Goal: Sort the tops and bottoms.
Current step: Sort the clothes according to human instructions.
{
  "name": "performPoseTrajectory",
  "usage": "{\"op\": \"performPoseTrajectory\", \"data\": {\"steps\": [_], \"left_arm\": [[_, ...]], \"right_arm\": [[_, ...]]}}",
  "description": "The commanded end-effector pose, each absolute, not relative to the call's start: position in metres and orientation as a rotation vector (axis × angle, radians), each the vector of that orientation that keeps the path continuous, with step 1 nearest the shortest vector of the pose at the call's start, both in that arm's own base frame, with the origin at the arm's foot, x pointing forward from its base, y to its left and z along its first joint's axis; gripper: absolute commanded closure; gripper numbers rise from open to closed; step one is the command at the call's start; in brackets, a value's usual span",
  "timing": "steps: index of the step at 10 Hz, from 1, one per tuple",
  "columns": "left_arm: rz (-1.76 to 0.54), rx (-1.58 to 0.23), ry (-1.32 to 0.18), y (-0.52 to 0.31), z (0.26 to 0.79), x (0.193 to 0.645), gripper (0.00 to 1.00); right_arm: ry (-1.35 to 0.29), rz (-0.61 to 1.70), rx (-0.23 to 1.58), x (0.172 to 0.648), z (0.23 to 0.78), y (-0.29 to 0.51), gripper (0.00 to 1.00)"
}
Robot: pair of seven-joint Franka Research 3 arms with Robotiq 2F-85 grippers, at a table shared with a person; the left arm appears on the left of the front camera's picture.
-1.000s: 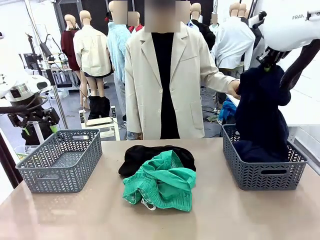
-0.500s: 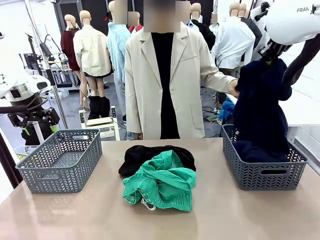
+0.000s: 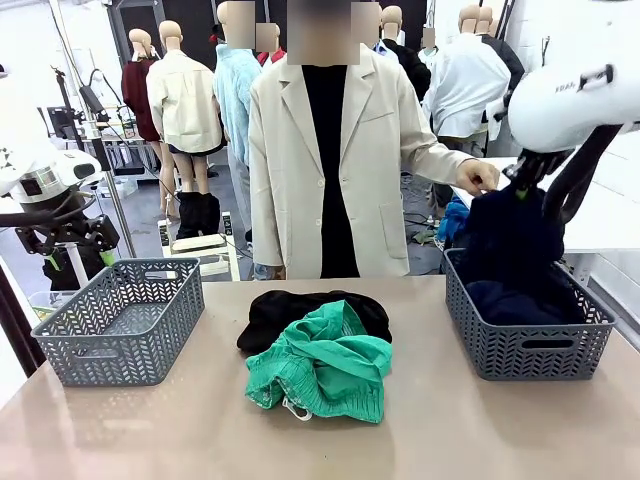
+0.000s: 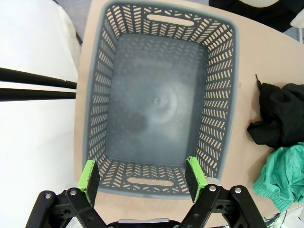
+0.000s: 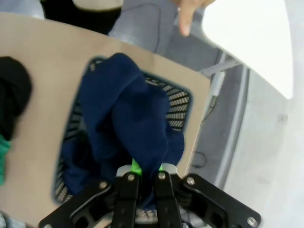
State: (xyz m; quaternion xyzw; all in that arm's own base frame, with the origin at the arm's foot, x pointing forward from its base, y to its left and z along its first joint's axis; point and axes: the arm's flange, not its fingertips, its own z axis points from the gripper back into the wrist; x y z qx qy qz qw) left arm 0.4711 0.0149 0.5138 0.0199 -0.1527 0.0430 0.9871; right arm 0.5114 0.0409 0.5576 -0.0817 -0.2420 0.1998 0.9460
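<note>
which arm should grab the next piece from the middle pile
Left, probably. The left end effector is open and free above the left basket, with the black garment and green garment beside it. The right end effector is shut on the navy garment over the right basket.

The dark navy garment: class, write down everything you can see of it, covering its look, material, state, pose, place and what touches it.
The dark navy garment is a large, soft, matte cloth piece, bunched and creased. The right gripper is shut on its upper end, so it hangs in a loose column, while its lower part lies heaped inside the grey slotted basket at the table's right side. A person's hand is close to its top; whether it touches the cloth cannot be judged.
</note>
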Motion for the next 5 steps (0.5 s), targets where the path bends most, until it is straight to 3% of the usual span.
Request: {"op": "performPoseTrajectory", "data": {"steps": [1, 4, 5], "left_arm": [[0.092, 0.056, -0.303, 0.016, 0.516, 0.471, 0.06], [0.092, 0.056, -0.303, 0.016, 0.516, 0.471, 0.06], [0.092, 0.056, -0.303, 0.016, 0.516, 0.471, 0.06]], "right_arm": [[-0.450, 0.432, -0.099, 0.521, 0.535, 0.038, 1.00], [-0.297, 0.450, -0.026, 0.539, 0.487, 0.032, 1.00], [-0.287, 0.437, -0.028, 0.538, 0.483, 0.030, 0.92]]}}
